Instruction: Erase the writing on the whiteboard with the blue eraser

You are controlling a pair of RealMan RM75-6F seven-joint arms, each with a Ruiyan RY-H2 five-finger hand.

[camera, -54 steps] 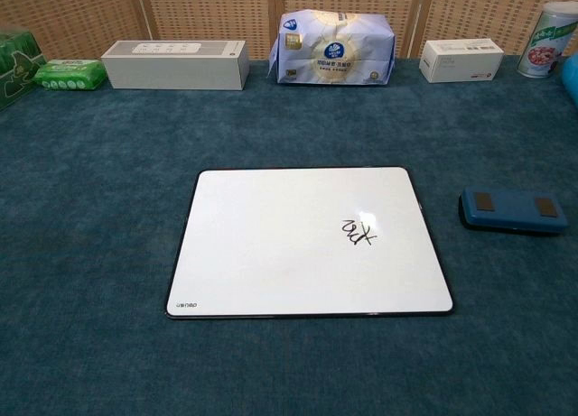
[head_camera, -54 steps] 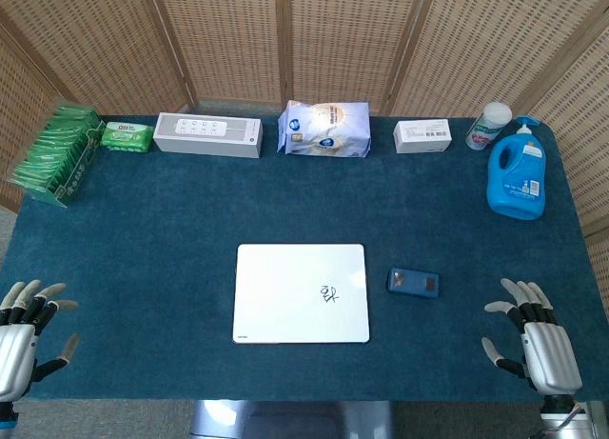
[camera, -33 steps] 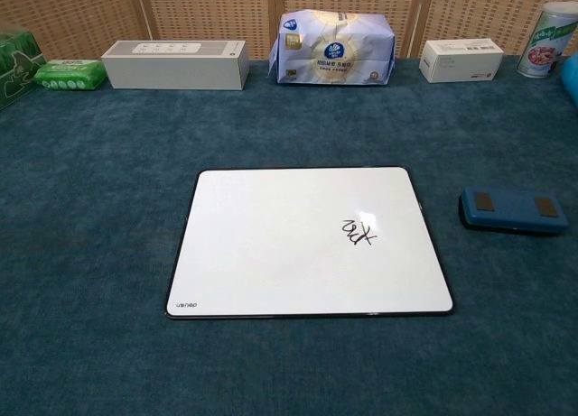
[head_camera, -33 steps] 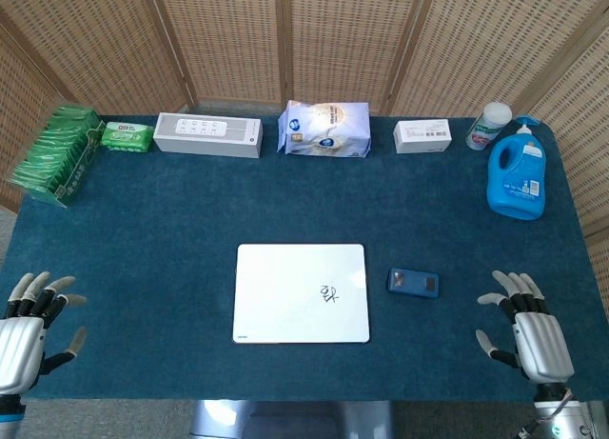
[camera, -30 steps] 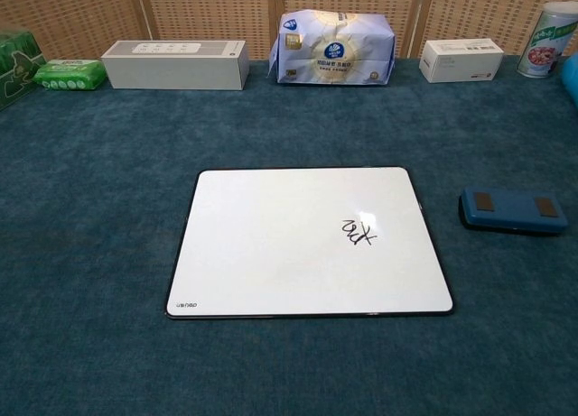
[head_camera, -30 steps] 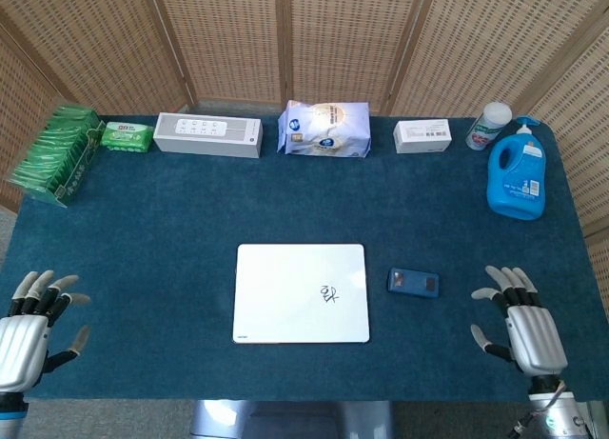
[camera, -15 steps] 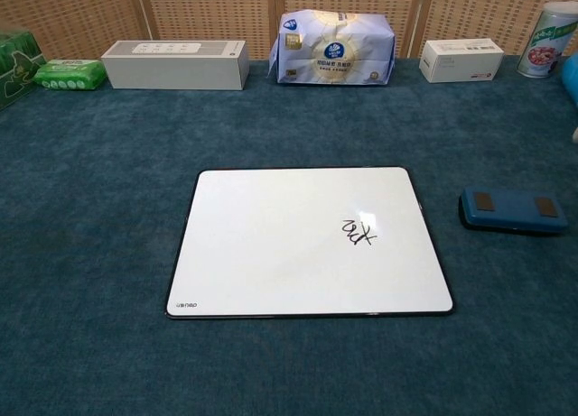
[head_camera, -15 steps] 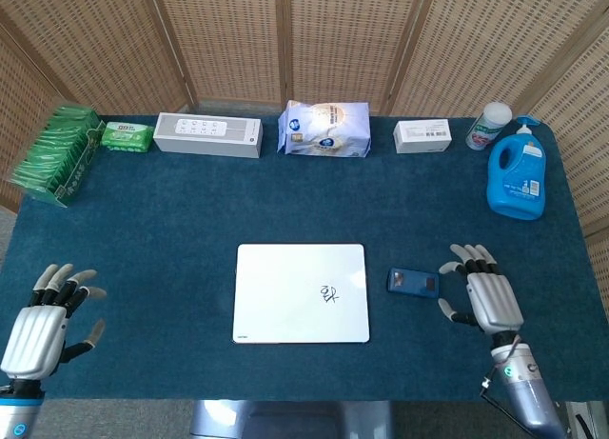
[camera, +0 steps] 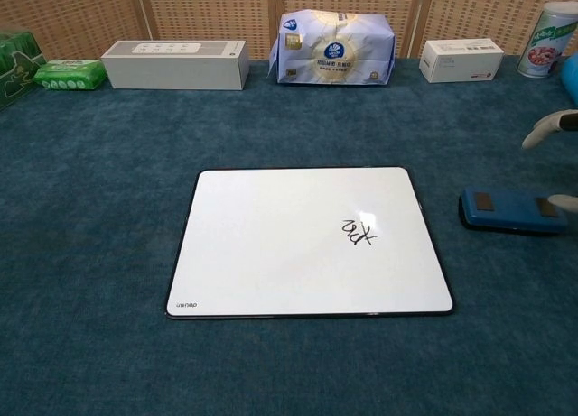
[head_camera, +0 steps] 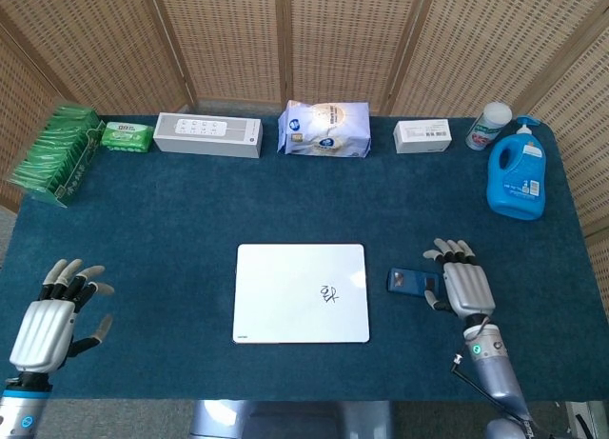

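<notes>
The right hand [head_camera: 463, 285], fingers spread and empty, hovers just beside the blue eraser [head_camera: 412, 283], judged mid-reach, and next must close on it.

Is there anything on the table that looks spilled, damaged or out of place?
Nothing stands out. The whiteboard lies flat and square, the blue eraser sits beside it, and the back-row items stand tidy.

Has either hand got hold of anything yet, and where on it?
Nothing is held. The right hand is open beside the blue eraser, which lies flat on the table; the left hand is open and empty.
</notes>
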